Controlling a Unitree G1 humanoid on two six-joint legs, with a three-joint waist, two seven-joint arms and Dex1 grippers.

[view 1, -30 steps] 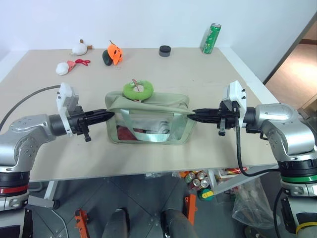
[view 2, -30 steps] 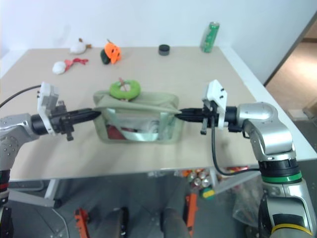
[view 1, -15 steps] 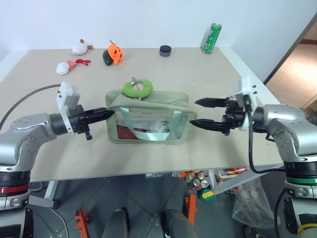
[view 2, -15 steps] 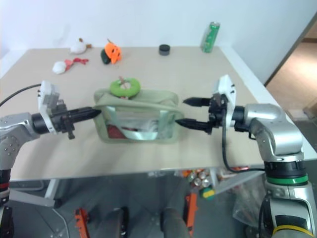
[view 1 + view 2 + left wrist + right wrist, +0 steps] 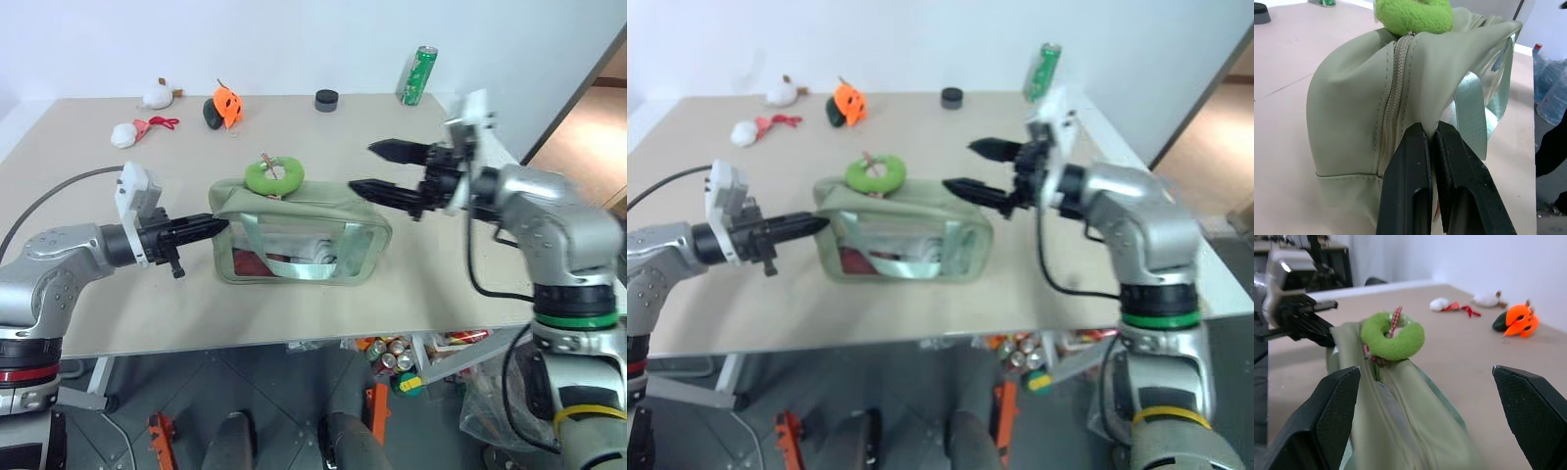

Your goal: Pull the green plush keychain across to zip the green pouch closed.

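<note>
Left gripper [image 5: 217, 224] fingers pinch the soft sage-green fabric pouch [image 5: 299, 240] end, frame centre. Right gripper [image 5: 377, 168] fingers spread wide, empty. Lime-green round plush keychain [image 5: 273, 175]: light, squashy; probably best gripped across its ring.

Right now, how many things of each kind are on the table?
White plush toys: 2
Orange-and-dark-green plush toy: 1
Green plush keychain: 1
Green pouch: 1
Green drink can: 1
Small black round thing: 1
Total: 7
</note>
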